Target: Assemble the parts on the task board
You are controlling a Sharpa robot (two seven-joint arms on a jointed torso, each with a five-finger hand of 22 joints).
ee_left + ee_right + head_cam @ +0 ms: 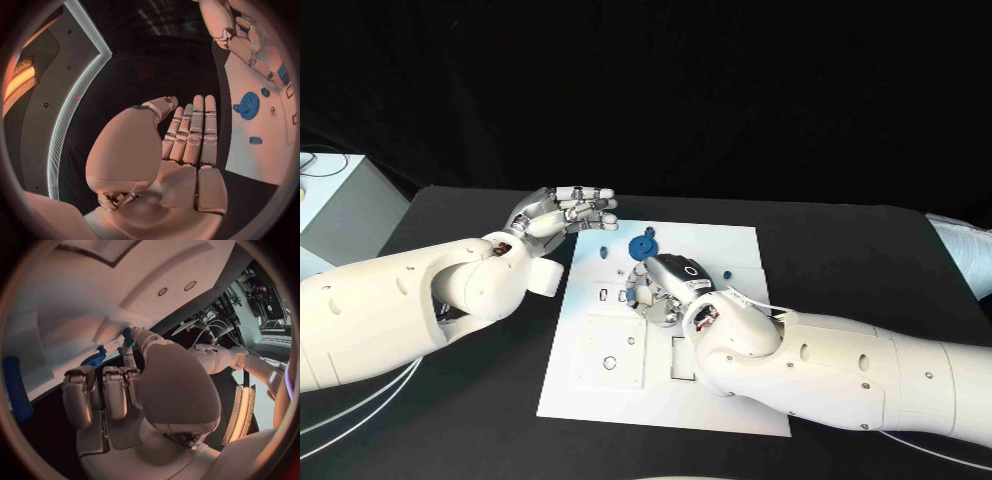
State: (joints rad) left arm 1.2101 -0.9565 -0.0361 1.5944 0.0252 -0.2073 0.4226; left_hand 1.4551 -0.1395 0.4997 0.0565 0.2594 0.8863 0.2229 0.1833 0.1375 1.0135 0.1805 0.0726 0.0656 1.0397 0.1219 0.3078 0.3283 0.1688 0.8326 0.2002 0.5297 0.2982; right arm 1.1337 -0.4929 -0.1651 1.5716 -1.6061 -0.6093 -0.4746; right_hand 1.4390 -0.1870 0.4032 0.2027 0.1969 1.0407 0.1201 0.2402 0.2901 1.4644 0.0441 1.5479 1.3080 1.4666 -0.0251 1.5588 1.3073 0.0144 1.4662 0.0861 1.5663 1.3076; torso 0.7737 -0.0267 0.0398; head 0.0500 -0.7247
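We see task board (718, 390) mid-table, white. Left hand (568, 212) hovers off board's far-left corner, fingers part bent, together, grasping nothing. Right hand (665, 290) over board centre, fingers curled down; whether it pinches a part we cannot tell. Blue gear (642, 246) stands on board just beyond right fingers. Risk, we judge: curled fingers knock gear sideways. Free room: bare near half of board, dark table (862, 250) right.
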